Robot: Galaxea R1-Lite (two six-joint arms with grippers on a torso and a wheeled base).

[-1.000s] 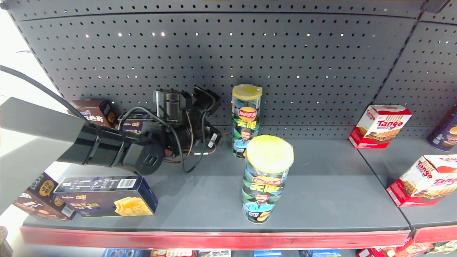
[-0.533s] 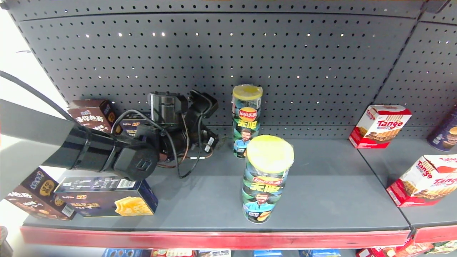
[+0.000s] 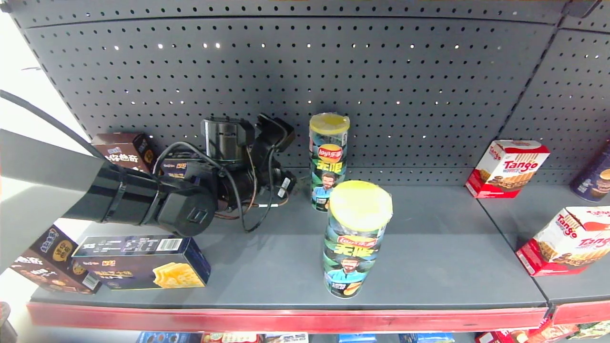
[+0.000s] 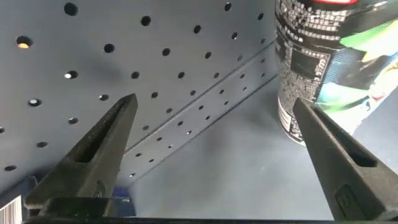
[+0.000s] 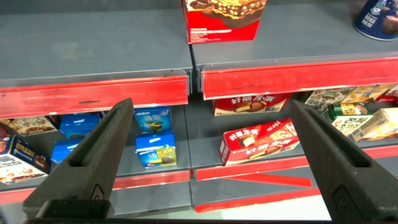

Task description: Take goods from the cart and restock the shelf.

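Observation:
Two tall chip cans with yellow lids stand on the grey shelf [image 3: 429, 257]: one at the back [image 3: 328, 162], one nearer the front [image 3: 356, 238]. My left gripper [image 3: 279, 138] is deep in the shelf, just left of the back can and close to the pegboard wall. In the left wrist view the left gripper [image 4: 214, 106] is open with nothing between its fingers, and the back can [image 4: 336, 62] stands just beyond one fingertip. My right gripper [image 5: 211, 109] is open and holds nothing, out in front of the lower shelves.
A dark blue cracker box [image 3: 143, 262] and a brown box [image 3: 47, 259] lie at the shelf's front left, another brown box [image 3: 124, 148] at the back left. Red-and-white wafer boxes [image 3: 507, 167] sit to the right. The lower shelves hold a red box [image 5: 224, 18] and small packs.
The left arm swung a little to the left, away from the back can, then came back to nearly where it was. The cans have not moved.

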